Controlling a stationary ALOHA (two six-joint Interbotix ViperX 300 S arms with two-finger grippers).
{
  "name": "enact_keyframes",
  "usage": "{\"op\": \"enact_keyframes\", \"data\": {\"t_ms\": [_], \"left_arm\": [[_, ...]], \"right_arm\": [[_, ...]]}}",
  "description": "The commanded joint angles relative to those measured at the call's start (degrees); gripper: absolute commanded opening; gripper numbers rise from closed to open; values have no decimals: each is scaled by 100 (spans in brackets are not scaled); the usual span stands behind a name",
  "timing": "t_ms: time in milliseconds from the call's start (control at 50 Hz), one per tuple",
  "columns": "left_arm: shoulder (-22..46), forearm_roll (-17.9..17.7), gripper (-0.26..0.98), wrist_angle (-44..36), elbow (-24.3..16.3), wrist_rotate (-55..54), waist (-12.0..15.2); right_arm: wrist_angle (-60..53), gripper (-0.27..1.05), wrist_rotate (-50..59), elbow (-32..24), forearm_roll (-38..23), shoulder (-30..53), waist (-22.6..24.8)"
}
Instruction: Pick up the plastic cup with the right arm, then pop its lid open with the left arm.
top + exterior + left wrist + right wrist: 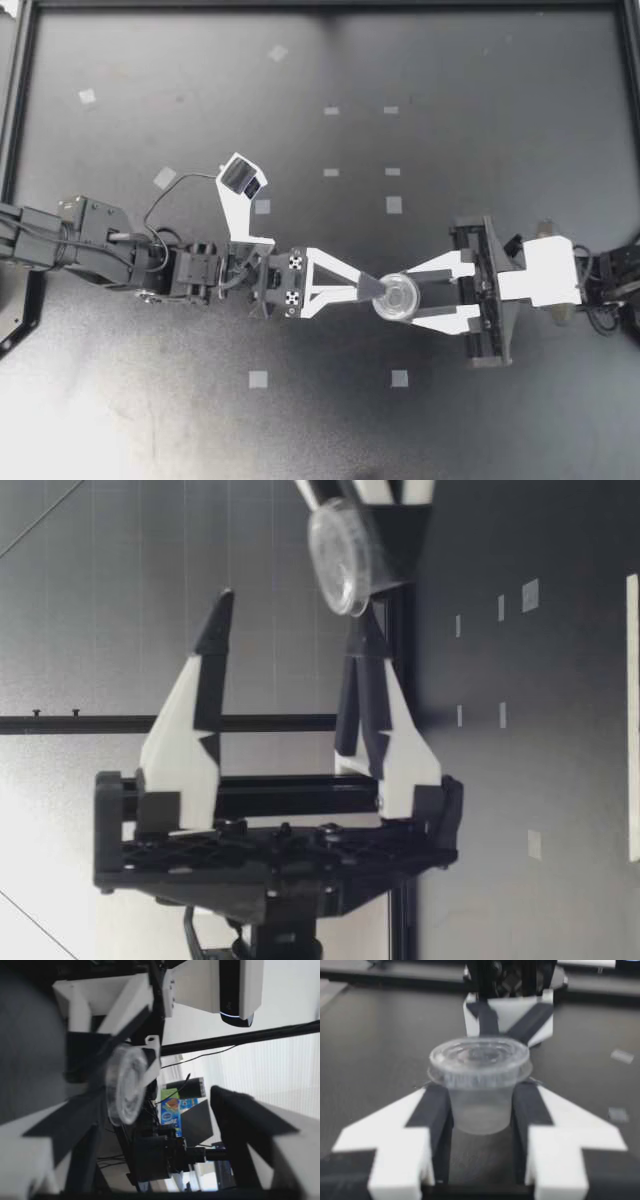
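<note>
Cup [397, 296], small and clear with a lid pressed on, sits clamped in my right gripper [408, 297]. The right wrist view shows both fingers [432, 1110] pressed against the cup's [480, 1085] sides below the lid rim, which rides just above them. The cup stands roughly upright, lid up. Its bottom hangs well above the table [480, 100].

My left gripper [370, 290] comes in from the opposite side, rolled onto its edge, so from above its two fingers stack into one narrow wedge with the tip right at the cup. From table height its fingers [200, 710] are spread wide, one well above the other. The lower fingertip lies just beside the cup [345, 555], and the upper one stands clear of it. The left wrist view agrees: the cup [125, 1085] lies close against one finger while the other finger [250, 1120] stands well apart. I cannot tell whether the near tip actually touches it.

Small pale tape squares [394, 205] dot the dark table around both arms. The nearest lie a little beyond the cup and a little short of it.
</note>
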Motion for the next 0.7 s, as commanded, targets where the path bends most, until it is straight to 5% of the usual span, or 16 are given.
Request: {"op": "enact_keyframes", "data": {"t_ms": [0, 680], "left_arm": [[-246, 26, 71, -44, -70, 88, -26], [-527, 18, 71, -123, -62, 1125, -18]], "right_arm": [[105, 34, 105, -18, 26, 18, -70], [413, 33, 510, 9, 9, 220, -70]]}}
